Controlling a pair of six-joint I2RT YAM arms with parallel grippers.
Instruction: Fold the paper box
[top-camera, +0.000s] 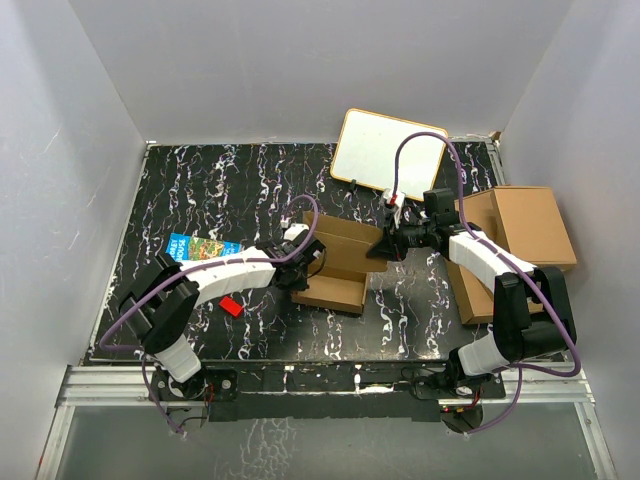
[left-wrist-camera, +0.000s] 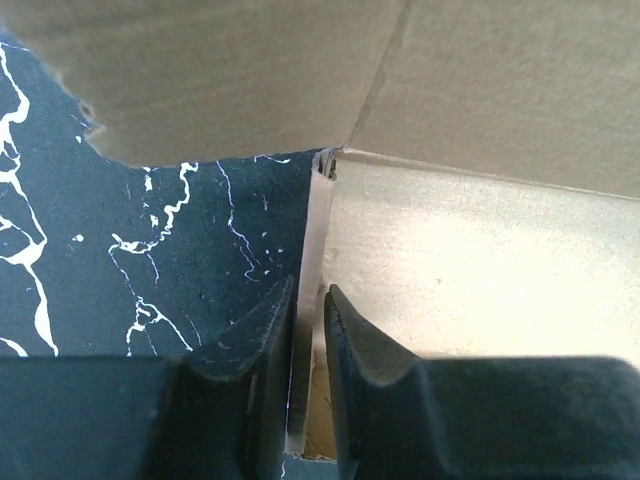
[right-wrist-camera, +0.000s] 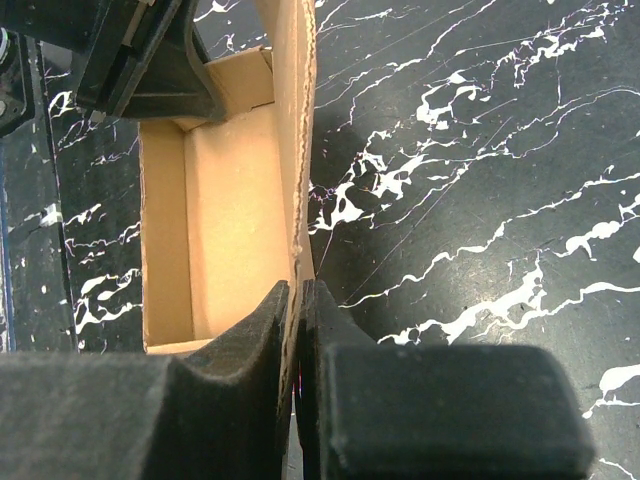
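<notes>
Tabletop, black with white veining, carries a small red block closest to the arms, and a blue picture book lies just beyond it on the left. At mid-table sits the paper box, partly folded, with its walls raised and its inside open to view. The left gripper pinches the box's left wall, the thin cardboard edge caught between its fingers. The right gripper is clamped on the right edge of the raised lid. Farther right stands a pile of larger boxes. A white board rests at the far edge.
</notes>
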